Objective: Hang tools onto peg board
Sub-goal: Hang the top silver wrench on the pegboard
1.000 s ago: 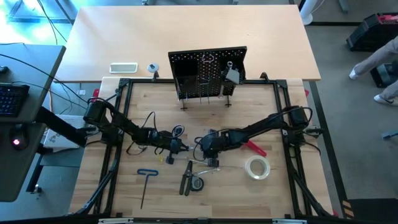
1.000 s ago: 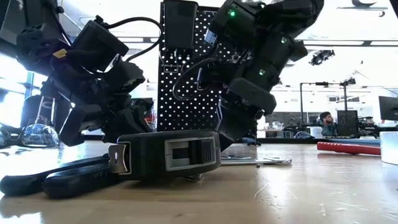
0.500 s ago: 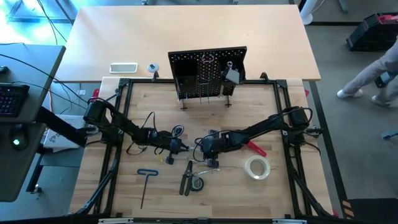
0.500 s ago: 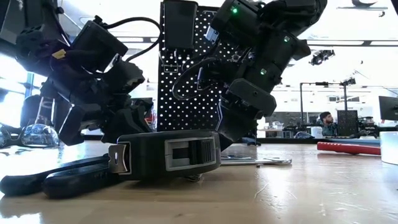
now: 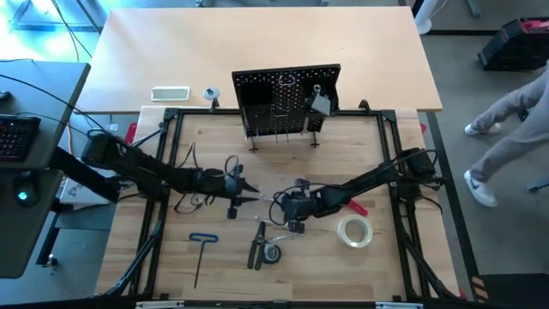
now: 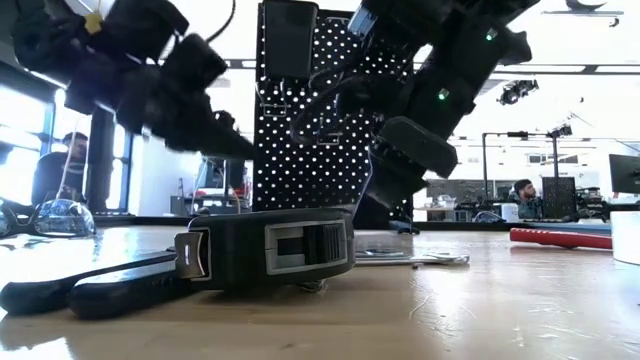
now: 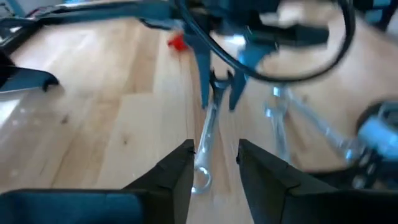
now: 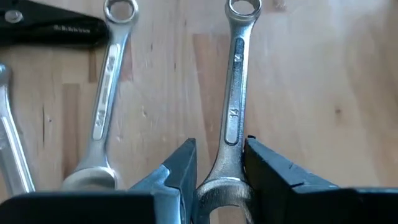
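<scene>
Silver wrench (image 8: 233, 118) is held above the wooden table (image 5: 386, 163), its shank pinched near one end by the right gripper (image 8: 217, 168), so it should lift level toward the peg board (image 5: 287, 99) while the left gripper (image 7: 214, 165), part spread, is empty in the air, clear of the same wrench.

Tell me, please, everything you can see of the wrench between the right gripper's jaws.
The wrench is a slim combination wrench of bright, silvery metal, stamped 14 twice along its flat shank. Its ring end points away from the right gripper; its open end sits nearest the wrist camera. The jaws stand closed against both sides of the shank just above that open end. It is held above the pale wooden table, parallel to a second, similar wrench beside it, without touching it.
</scene>
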